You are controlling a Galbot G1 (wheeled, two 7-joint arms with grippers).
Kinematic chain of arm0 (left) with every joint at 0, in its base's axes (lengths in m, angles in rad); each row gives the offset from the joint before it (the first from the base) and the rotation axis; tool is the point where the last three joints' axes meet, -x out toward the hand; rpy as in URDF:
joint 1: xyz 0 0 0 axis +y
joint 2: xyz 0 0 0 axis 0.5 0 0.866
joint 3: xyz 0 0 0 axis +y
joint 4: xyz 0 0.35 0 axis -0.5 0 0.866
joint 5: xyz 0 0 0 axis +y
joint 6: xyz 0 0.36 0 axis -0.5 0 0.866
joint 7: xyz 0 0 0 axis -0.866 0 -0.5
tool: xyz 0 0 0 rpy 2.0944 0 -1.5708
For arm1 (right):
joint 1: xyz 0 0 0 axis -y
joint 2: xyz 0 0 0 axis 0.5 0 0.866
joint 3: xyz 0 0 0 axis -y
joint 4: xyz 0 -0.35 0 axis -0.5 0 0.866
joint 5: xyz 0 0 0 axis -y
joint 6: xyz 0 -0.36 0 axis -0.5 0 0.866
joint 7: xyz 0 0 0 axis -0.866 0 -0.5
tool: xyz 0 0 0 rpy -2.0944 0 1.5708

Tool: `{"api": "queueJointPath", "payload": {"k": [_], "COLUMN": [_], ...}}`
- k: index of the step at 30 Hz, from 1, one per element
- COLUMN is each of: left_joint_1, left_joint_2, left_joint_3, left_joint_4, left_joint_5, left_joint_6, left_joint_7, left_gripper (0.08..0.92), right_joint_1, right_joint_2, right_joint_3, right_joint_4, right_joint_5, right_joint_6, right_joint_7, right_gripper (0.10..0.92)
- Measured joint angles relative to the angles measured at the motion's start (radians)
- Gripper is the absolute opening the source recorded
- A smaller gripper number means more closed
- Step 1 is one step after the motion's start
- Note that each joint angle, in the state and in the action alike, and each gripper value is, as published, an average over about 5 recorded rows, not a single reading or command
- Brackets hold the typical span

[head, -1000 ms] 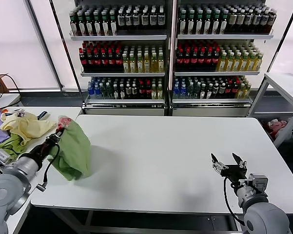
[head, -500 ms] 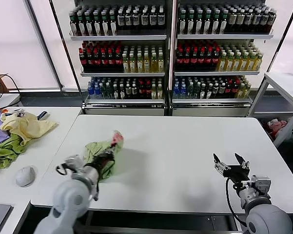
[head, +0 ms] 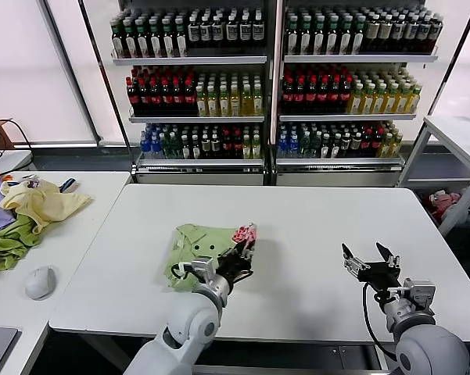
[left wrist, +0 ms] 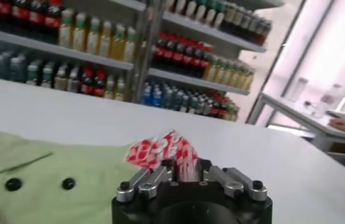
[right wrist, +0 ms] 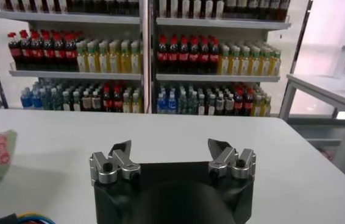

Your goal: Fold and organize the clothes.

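Beside polo shirt (head: 199,242): left hand (head: 242,251) releasing patch; right hand (head: 370,260) spread, apart.

Grey arms, black silver-screwed fingers (right wrist: 119,159)

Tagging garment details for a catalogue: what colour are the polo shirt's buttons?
Dark, nearly black, against the light sage-green polo shirt; the buttons show best in the left wrist view.

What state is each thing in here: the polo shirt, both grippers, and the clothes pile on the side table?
Polo shirt: lying mostly flat on the white table, unfolded, two buttons showing, printed patch lifted at the gripper.
Left gripper: letting go of the shirt's red-and-white patch.
Right gripper: open, empty, hovering over the table's right front area.
Pale yellow garment: heaped on the side table, on top of darker clothes.
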Motion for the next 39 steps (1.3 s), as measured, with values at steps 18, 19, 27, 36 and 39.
{"api": "queueJointPath", "payload": {"k": [18, 19, 27, 36, 39], "left_joint_1": [0.186, 0.203, 0.324, 0.411, 0.43], "left_joint_2": [0.05, 0.057, 0.091, 0.11, 0.113], "left_joint_3": [-0.077, -0.093, -0.225, -0.312, -0.325], "left_joint_4": [-0.166, -0.177, -0.243, -0.279, -0.288], "left_joint_5": [0.105, 0.113, 0.156, 0.177, 0.182], "left_joint_6": [-0.179, -0.188, -0.244, -0.283, -0.29], "left_joint_7": [0.06, 0.057, 0.037, 0.025, 0.024], "left_gripper": [0.817, 0.82, 0.823, 0.823, 0.823], "right_joint_1": [0.158, 0.175, 0.309, 0.424, 0.448], "right_joint_2": [0.076, 0.085, 0.173, 0.266, 0.291], "right_joint_3": [-0.263, -0.286, -0.446, -0.524, -0.533], "right_joint_4": [-0.116, -0.132, -0.281, -0.431, -0.468], "right_joint_5": [-0.04, -0.04, -0.027, 0.035, 0.07], "right_joint_6": [0.043, 0.045, 0.05, 0.04, 0.036], "right_joint_7": [0.069, 0.075, 0.13, 0.195, 0.22], "right_gripper": [0.823, 0.823, 0.823, 0.818, 0.773]}}
